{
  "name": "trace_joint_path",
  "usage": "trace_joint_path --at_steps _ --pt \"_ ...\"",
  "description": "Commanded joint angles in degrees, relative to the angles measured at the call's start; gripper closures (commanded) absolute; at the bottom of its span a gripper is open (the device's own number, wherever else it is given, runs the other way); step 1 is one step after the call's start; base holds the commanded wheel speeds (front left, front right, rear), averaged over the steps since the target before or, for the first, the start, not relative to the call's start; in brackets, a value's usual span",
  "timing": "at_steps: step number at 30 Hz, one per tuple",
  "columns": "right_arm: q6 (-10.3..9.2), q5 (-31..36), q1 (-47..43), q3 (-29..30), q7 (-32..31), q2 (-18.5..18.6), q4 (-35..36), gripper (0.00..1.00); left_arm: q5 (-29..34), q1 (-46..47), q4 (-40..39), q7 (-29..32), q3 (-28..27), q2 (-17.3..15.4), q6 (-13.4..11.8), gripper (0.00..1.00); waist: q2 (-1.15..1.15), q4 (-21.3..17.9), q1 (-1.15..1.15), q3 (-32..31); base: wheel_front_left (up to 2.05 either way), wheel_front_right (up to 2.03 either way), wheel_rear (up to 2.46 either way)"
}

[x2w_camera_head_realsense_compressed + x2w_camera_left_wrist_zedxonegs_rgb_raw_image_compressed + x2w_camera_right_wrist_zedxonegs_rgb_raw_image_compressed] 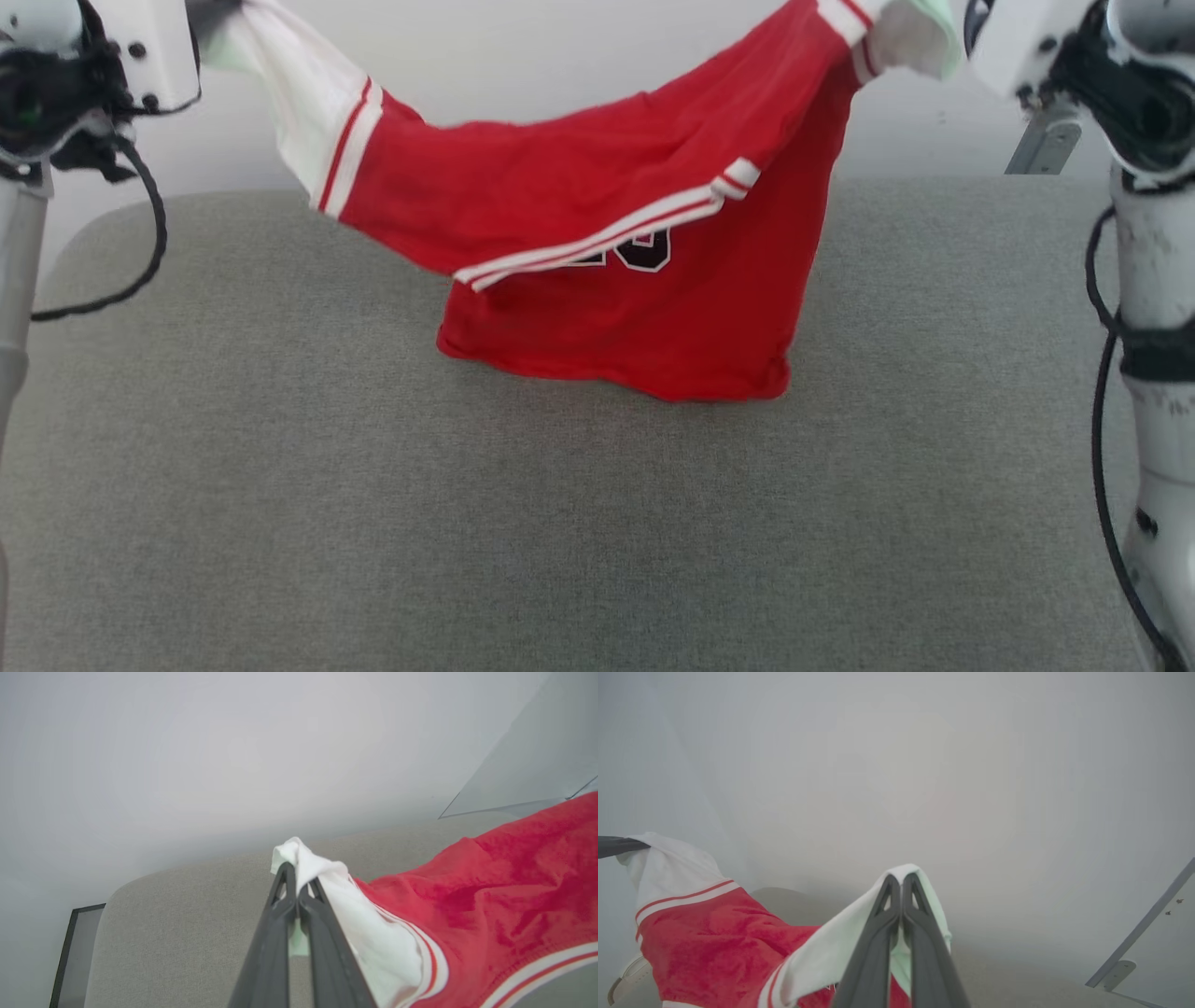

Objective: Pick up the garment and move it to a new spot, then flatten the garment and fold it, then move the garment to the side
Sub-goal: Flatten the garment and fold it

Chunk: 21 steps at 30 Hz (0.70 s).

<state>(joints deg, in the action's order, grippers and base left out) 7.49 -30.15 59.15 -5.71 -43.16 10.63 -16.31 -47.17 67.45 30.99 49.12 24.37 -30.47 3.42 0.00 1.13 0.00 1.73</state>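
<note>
In the head view, the garment (607,187) hangs slung between the 2 raised arms, its hem at or just above the grey surface (280,467). In the left wrist view, the left gripper (299,877) is pressed together on a white sleeve, with the red body to its right. In the right wrist view, the right gripper (901,879) pinches the other sleeve, the shirt trailing to its lower left. Pick-up looks done; placing, flattening, folding and moving aside remain.

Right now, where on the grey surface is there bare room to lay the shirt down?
Bare: the near strip of the grey surface this side of the garment, and the patches left and right of it. Crowded: the middle back, where the garment hangs between the left gripper and the right gripper.
</note>
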Motion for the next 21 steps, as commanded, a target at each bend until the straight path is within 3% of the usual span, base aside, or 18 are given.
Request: trace_joint_path --at_steps 1,6,12,16,21 --pt "0.0 0.3 1.2 -0.1 1.0 -0.4 -0.6 1.0 0.3 1.1 0.3 -0.6 0.1 0.1 0.3 1.0 0.0 -0.1 0.0 0.2 0.0 0.0 0.0" --pt "0.0 3.8 7.1 -0.9 7.3 -1.2 -8.8 1.0 2.4 5.2 3.9 -6.2 0.4 1.5 1.4 1.0 0.0 -0.2 0.0 2.6 0.0 0.0 0.0" --pt "-0.01 9.9 16.0 -1.2 20.3 -1.7 -21.3 1.0 4.8 12.6 10.0 -16.2 0.1 3.2 2.6 1.0 0.0 -0.2 0.0 8.6 0.0 0.0 0.0" --pt "-0.01 14.9 23.0 0.1 34.0 -1.9 -28.5 1.0 7.2 18.8 14.1 -24.9 -0.2 3.6 3.1 1.0 0.0 0.0 0.0 13.1 0.0 0.0 0.0" --pt "-0.01 25.0 30.5 1.6 52.1 -1.4 -35.8 1.0 10.6 25.3 17.7 -40.0 -0.1 3.9 3.6 1.0 0.0 0.6 0.0 17.5 0.0 0.0 0.0"
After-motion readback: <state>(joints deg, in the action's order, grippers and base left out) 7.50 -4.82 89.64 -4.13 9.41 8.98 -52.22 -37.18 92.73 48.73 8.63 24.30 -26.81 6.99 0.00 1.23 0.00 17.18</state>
